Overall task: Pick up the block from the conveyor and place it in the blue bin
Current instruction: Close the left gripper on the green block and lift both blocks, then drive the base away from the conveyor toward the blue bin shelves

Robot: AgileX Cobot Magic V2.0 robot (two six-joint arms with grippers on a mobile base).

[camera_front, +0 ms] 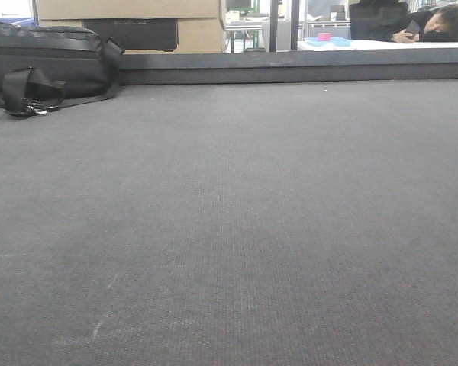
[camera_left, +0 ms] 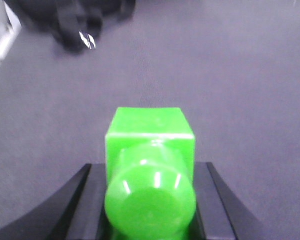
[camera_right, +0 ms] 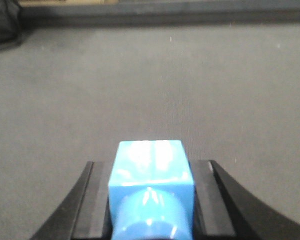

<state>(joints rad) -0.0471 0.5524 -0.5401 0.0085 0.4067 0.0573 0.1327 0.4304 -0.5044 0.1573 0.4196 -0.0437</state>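
My left gripper is shut on a bright green block with a round knob facing the camera; its black fingers press both sides. My right gripper is shut on a light blue block of the same shape. Both are held just above the dark grey woven conveyor, which fills the wrist views too. Its dark raised rail runs along the far edge. Neither gripper shows in the front view. No blue bin is clearly in view.
A black bag with straps lies on the belt at the far left, also ahead of the left gripper. Cardboard boxes stand behind the rail. Far back right, a person rests at a white table with a light blue tray.
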